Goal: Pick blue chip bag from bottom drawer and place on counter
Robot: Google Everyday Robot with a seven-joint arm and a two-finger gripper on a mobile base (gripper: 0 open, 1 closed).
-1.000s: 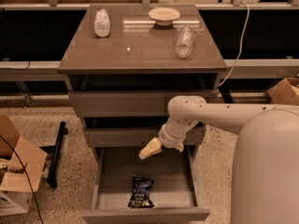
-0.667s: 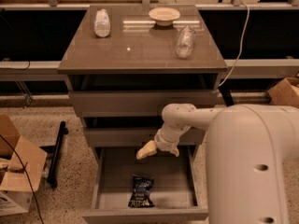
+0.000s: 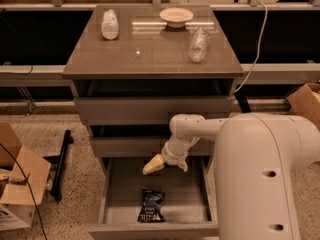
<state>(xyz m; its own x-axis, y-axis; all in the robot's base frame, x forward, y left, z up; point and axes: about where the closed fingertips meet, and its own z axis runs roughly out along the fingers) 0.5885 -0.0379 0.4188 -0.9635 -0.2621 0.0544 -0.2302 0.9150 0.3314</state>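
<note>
Drawers, count: three in the cabinet; upper drawer (image 3: 150, 110) and middle drawer (image 3: 125, 147) are shut, bottom drawer (image 3: 150, 232) is pulled out towards the camera.
Blue chip bag, count: one.
Blue chip bag, position: the blue chip bag (image 3: 151, 205) lies flat on the floor of the bottom drawer, near the front panel and roughly centred left to right; its light band points to the front.
Bag contact: nothing touches it; it lies well apart from both drawer side walls.
Gripper, count: one.
Gripper, position: the gripper (image 3: 168, 166) hangs over the rear half of the open bottom drawer, just in front of the middle drawer's face, above and behind the bag.
Fingers: the two fingers (image 3: 152, 165) stand apart, with nothing between them; the paler one points left and downward.
Arm: the white arm (image 3: 200, 126) reaches in from the right, with its large body filling the lower right of the view.
Counter: the counter (image 3: 150, 59) carries three things in all.
Bottles, count: two clear ones; one bottle (image 3: 110, 24) rests at the back left, the second bottle (image 3: 198, 44) towards the right.
Bowl, count: one pale bowl (image 3: 176, 16) at the back centre, between the bottles and apart from both.
Cardboard boxes, count: two; one open box (image 3: 17, 184) on the floor at left, another box (image 3: 305, 101) at the right edge.
Floor item: one black bar (image 3: 61, 164) lies beside the left box.
Cable: one white cable (image 3: 255, 49) hangs behind the cabinet at right.
</note>
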